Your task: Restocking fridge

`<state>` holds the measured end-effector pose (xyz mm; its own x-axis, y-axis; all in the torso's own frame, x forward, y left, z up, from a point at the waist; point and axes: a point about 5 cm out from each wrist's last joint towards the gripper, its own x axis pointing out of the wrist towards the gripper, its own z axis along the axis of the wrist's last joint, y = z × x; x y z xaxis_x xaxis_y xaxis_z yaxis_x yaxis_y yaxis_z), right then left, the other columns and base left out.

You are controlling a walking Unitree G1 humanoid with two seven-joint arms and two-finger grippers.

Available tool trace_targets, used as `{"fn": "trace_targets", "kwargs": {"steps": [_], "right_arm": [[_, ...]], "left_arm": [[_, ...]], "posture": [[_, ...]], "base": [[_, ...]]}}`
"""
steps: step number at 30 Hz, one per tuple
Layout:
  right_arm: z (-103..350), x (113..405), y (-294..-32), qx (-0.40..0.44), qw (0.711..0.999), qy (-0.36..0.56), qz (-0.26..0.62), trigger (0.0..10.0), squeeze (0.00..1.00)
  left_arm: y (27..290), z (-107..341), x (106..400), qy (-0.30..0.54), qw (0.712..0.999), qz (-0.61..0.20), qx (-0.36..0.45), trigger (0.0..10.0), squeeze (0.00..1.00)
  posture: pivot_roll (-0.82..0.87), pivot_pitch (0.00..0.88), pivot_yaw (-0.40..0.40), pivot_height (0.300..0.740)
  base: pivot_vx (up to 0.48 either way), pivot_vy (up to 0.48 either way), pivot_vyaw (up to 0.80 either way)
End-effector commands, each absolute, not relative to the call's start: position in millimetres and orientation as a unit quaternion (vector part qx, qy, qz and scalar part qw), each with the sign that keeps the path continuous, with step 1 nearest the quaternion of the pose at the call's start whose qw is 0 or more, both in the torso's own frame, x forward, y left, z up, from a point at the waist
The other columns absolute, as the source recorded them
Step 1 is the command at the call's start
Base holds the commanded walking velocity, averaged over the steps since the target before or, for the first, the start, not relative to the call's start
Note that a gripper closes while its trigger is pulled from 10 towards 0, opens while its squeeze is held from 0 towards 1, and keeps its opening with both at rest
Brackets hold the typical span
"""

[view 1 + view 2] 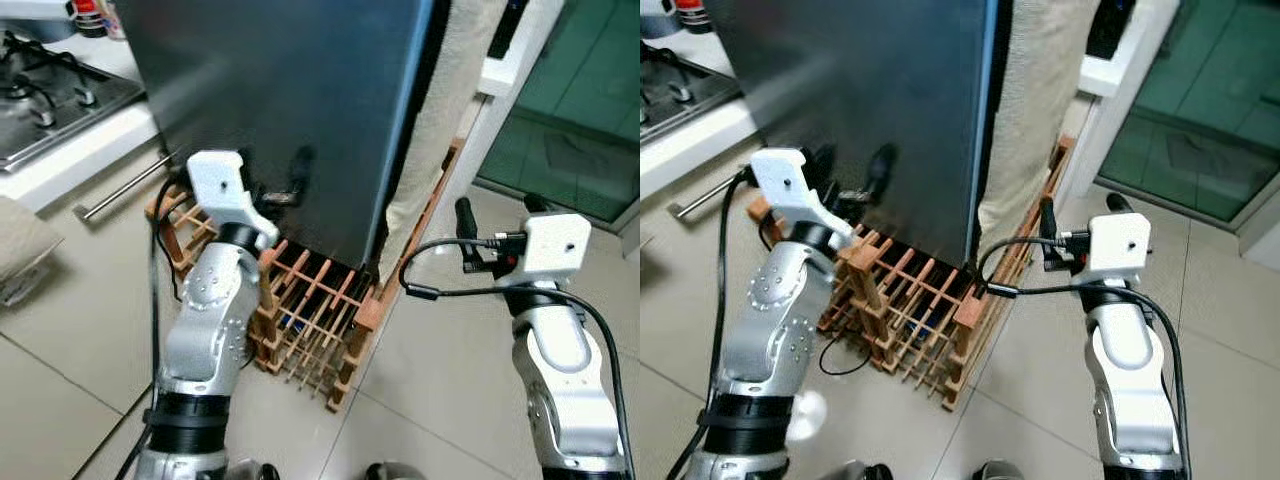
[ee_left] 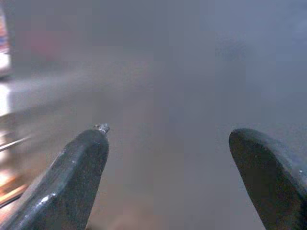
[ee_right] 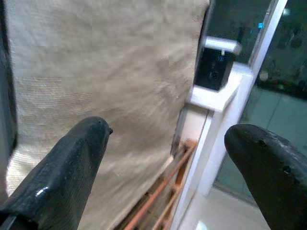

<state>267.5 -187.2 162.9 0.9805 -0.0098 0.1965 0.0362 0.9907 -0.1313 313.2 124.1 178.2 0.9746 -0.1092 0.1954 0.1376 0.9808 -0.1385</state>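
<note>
Left eye view: the fridge stands shut on a wooden rack, whose slots hold something blue, too small to tell. The left gripper is at the fridge door, low down.

Right eye view: the right gripper hangs beside the fridge, near a beige cloth.

Left wrist view: fingers spread wide, empty, facing the door.

Right wrist view: fingers wide apart, empty, facing the cloth.

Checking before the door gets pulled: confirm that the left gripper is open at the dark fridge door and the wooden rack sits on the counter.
One slip: the wooden rack stands on the tiled floor at the fridge door's foot, as the left eye view shows. The left gripper is indeed open at the door.
</note>
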Motion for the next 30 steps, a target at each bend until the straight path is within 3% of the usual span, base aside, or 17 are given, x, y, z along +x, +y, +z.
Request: {"fn": "trace_targets", "kwargs": {"steps": [1, 11, 14, 16, 17, 18, 20, 23, 26, 30], "right_arm": [[154.8, 269.5, -195.1, -0.067, 0.995, -0.072, -0.034, 10.0, 0.0], [133.3, 265.7, -192.5, -0.055, 0.996, -0.058, -0.044, 10.0, 0.0], [112.0, 264.6, -192.4, -0.055, 0.998, -0.022, -0.034, 10.0, 0.0], [81.2, 269.1, -196.1, -0.05, 0.997, 0.055, -0.029, 10.0, 0.0], [31.3, 267.0, -200.8, -0.02, 0.979, 0.201, -0.021, 10.0, 0.0], [31.3, 267.0, -200.8, -0.02, 0.979, 0.201, -0.021, 10.0, 0.0], [-6.3, 256.1, -206.4, 0.009, 0.952, 0.305, -0.024, 10.0, 0.0], [-37.2, 236.1, -218.6, 0.039, 0.918, 0.389, -0.062, 10.0, 0.0], [-54.5, 218.7, -218.5, 0.022, 0.894, 0.443, -0.061, 10.0, 0.0], [-60.7, 213.5, -215.5, 0.023, 0.883, 0.466, -0.056, 10.0, 0.0]], "left_arm": [[120.4, 171.6, 312.1, -0.08, 0.993, -0.064, -0.062, 10.0, 0.0], [133.4, 149.8, 316.2, -0.045, 0.998, -0.036, 0.029, 10.0, 0.0], [142.2, 112.1, 322.0, 0.047, 0.994, -0.038, 0.089, 10.0, 0.0], [142.5, 79.2, 326.7, 0.143, 0.981, -0.054, 0.122, 10.0, 0.0], [139.9, 46.9, 324.2, 0.235, 0.96, -0.078, 0.133, 10.0, 0.0], [139.9, 46.9, 324.2, 0.235, 0.96, -0.078, 0.133, 10.0, 0.0], [137.4, 18.7, 313.3, 0.308, 0.936, -0.101, 0.134, 10.0, 0.0], [135.4, -15.5, 287.2, 0.389, 0.901, -0.132, 0.14, 10.0, 0.0], [139.9, -40.6, 259.5, 0.462, 0.874, -0.107, 0.104, 10.0, 0.0], [142.0, -53.6, 242.8, 0.5, 0.854, -0.094, 0.109, 10.0, 0.0]], "posture": [[-0.16, 0.072, -0.019, 0.74], [-0.14, 0.062, 0.015, 0.74], [-0.13, 0.057, 0.022, 0.74], [-0.13, 0.049, 0.022, 0.74], [-0.11, 0.041, 0.025, 0.74], [-0.11, 0.041, 0.025, 0.74], [-0.11, 0.027, 0.026, 0.74], [-0.11, 0.023, 0.032, 0.74], [-0.13, 0.014, 0.043, 0.74], [-0.14, 0.017, 0.047, 0.74]], "base": [[0.0, 0.0, 0.0], [0.0, 0.0, 0.0], [0.0, 0.0, 0.0], [0.0, 0.0, 0.0], [0.0, 0.0, 0.0], [0.0, 0.0, 0.0], [0.0, 0.0, 0.0], [0.0, 0.0, 0.0], [0.0, 0.0, 0.0], [0.0, 0.0, 0.0]]}}
